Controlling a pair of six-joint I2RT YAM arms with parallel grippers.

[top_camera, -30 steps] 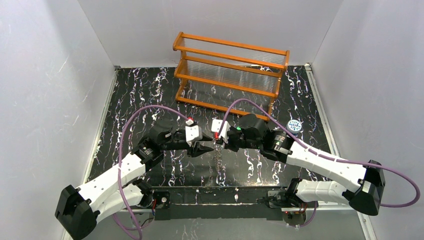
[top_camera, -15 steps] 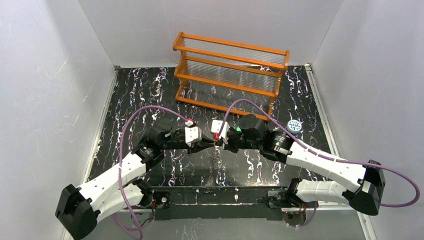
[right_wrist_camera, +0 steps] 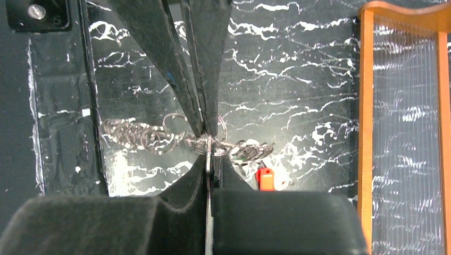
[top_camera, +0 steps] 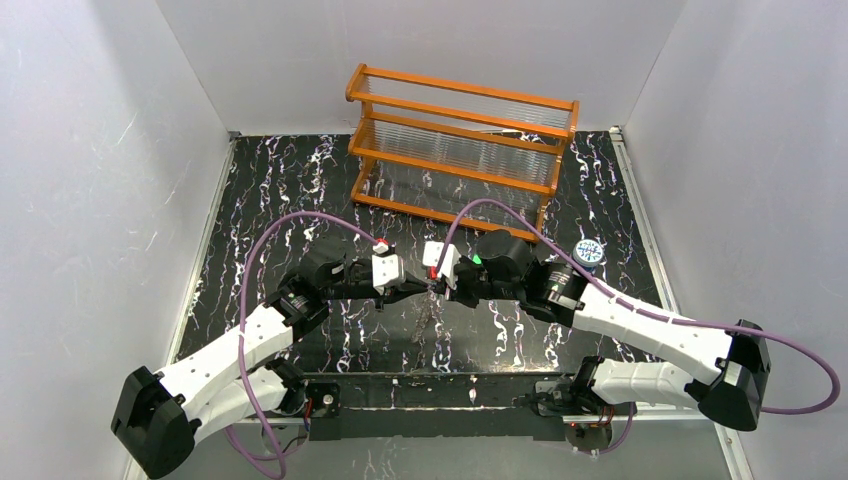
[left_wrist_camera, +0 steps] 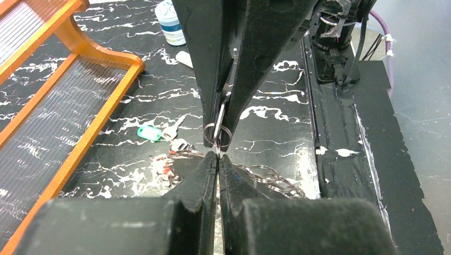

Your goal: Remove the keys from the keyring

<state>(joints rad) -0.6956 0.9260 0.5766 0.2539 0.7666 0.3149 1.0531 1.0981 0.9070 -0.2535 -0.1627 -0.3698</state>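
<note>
Above the middle of the table, my left gripper (left_wrist_camera: 217,158) is clenched on the lower edge of the keyring (left_wrist_camera: 217,136), a small silvery split ring that looks held clear of the surface. My right gripper (right_wrist_camera: 209,158) is clamped onto it from the opposite side, tips almost touching the left's; the thin bright sliver between its fingers I take for the ring's wire, though it may be a key blade. Below them a tangle of linked rings (right_wrist_camera: 137,135) hangs in the air above the black marbled table (left_wrist_camera: 276,139), with a red-headed key (right_wrist_camera: 264,178) at the end nearer the orange rack (left_wrist_camera: 101,98) and a green-headed key (left_wrist_camera: 149,133) just beyond it; whether either is threaded on, I cannot make out. My worry is the grip: the wire is thin and smooth, so any twist to pry the coil could let it slide out of one pinch and spring away. With both sets of tips this close, a slightly misjudged pull could also knock finger against finger, and since the tangle hangs from this ring its weight may drag it askew
</note>
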